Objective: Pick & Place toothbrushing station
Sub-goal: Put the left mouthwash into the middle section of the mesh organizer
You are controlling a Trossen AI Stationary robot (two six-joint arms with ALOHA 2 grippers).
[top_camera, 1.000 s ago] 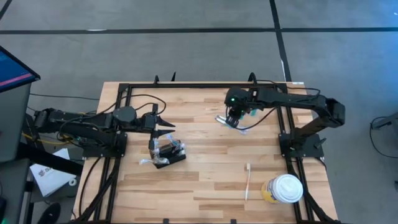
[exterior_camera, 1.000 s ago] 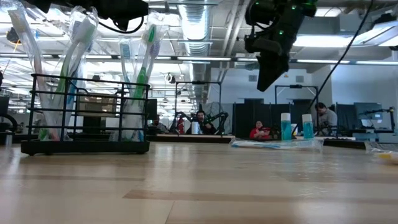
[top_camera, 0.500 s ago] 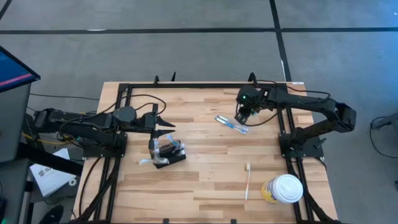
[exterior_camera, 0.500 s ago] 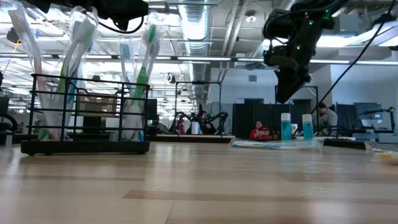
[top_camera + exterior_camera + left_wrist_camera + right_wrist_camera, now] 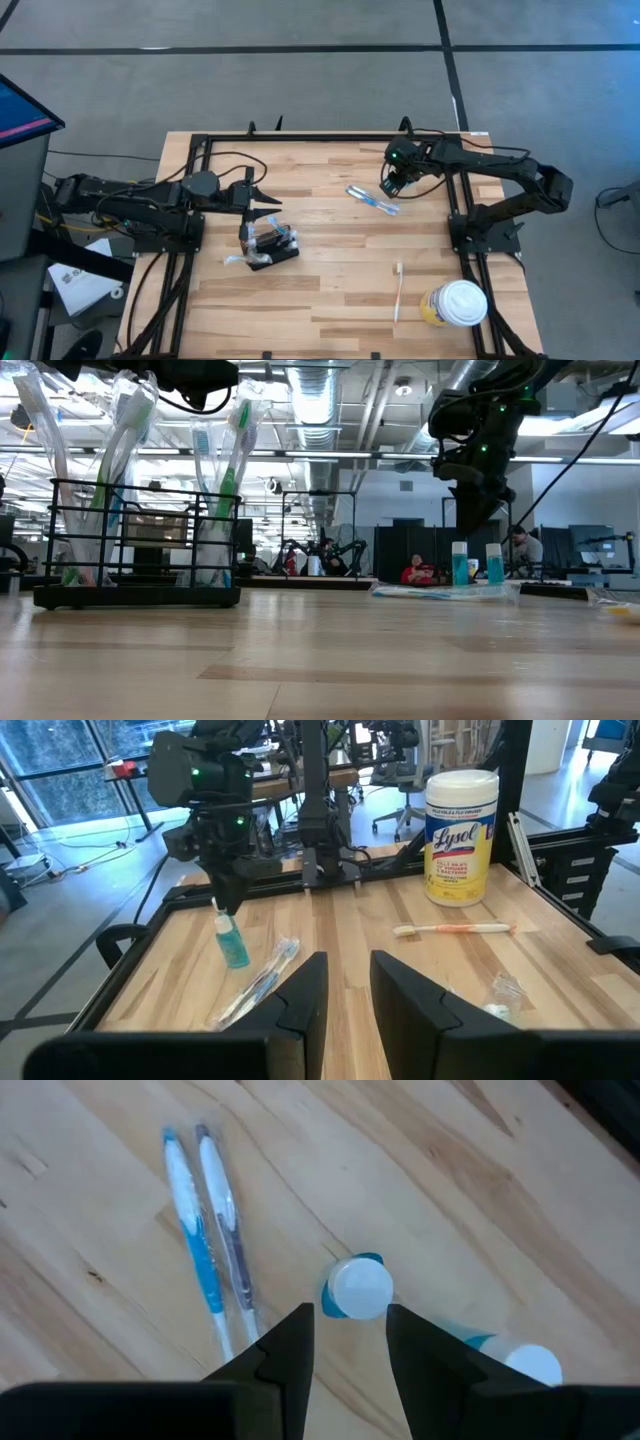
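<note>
The toothbrushing station (image 5: 272, 245) is a small black wire holder (image 5: 135, 545) that stands on its base left of the table's middle, with several wrapped toothbrushes upright in it. My left gripper (image 5: 268, 207) hangs open in the air just on its far side, fingers (image 5: 305, 1000) level, nothing between them. My right gripper (image 5: 393, 185) is open at the far right, pointing steeply down. Its fingers (image 5: 285, 1345) stand above a small upright blue bottle with a white cap (image 5: 358, 1290) and touch nothing. A second such bottle (image 5: 520, 1362) stands beside it.
A clear pack of two toothbrushes (image 5: 372, 198) lies flat beside the bottles. A loose toothbrush (image 5: 398, 290) and a yellow wipes canister with a white lid (image 5: 455, 303) sit near the front right corner. A black frame (image 5: 205, 140) runs along the table's edges.
My right gripper has gone toward the table's right edge and down, rolling a little, from over the toothbrush pack to above the small blue bottles. Its fingers stay apart. The pack, bottles and holder have not moved.
</note>
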